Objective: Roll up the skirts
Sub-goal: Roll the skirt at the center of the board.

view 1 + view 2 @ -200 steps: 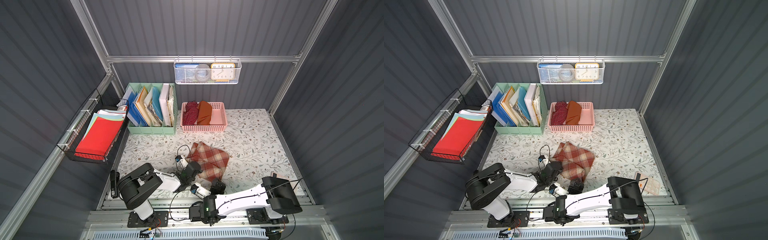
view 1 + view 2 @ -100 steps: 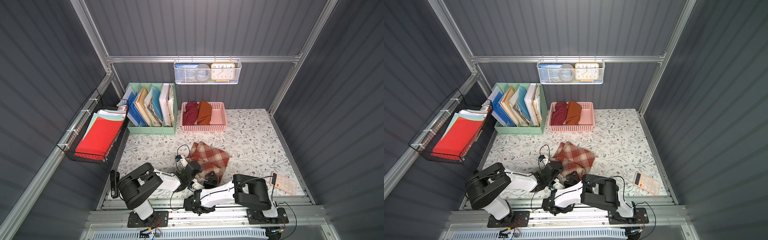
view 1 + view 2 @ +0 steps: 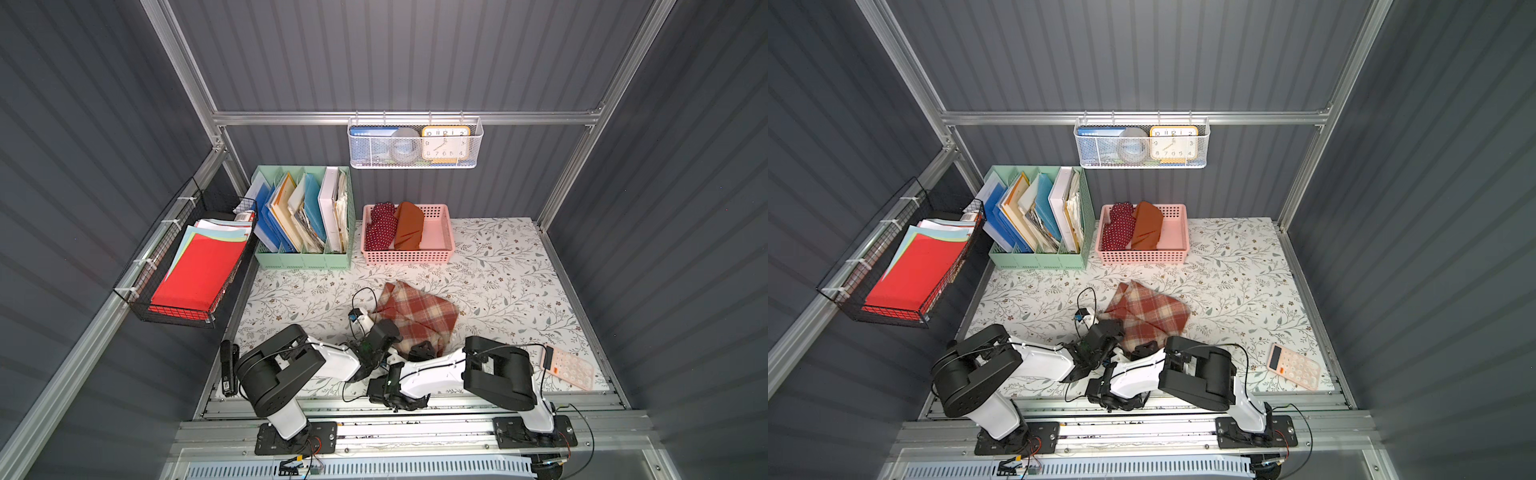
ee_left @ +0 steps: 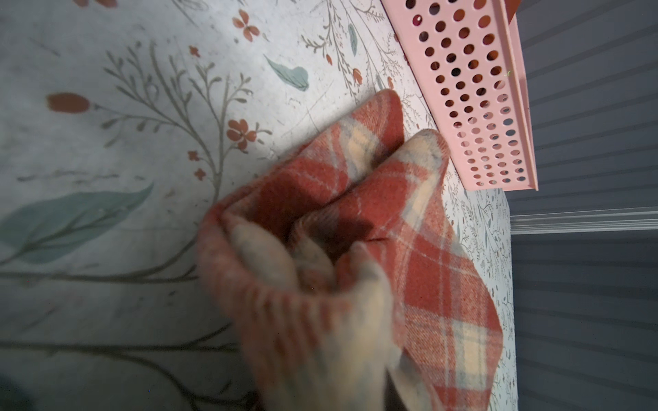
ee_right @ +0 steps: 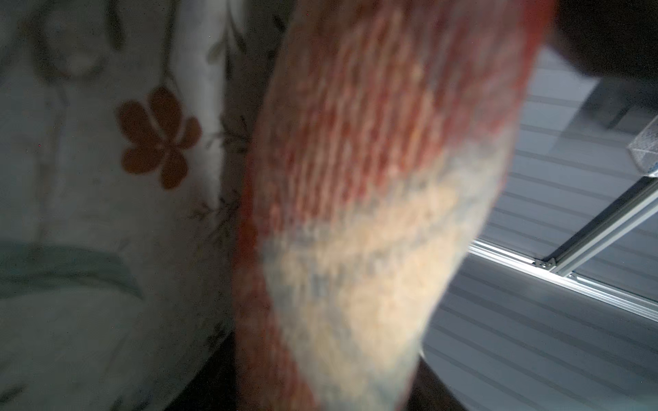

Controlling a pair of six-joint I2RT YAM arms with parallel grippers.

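The plaid skirt lies on the floral counter, out in front of the pink basket on the robot's side and a little apart from it. It is folded into a rough diamond, with one corner pointing back at the basket. The edge farthest from the basket is bunched up where both arms meet it.

The left gripper is at that far edge. In the left wrist view the woolly cloth rises in thick folds toward the camera, and the gripper is pinched together on the plaid skirt. The right gripper is just beside it at the same edge, a little farther from the basket. Its wrist view is filled by blurred plaid cloth and its fingers are hidden, but they are still apart and closing.

Inside the pink basket two rolled skirts lie side by side against its left end, the polka-dot skirt outermost and the rust-orange skirt touching it. A green file organizer stands just beside the basket's left end. A pink calculator lies well away from the basket, near the counter's front right corner.
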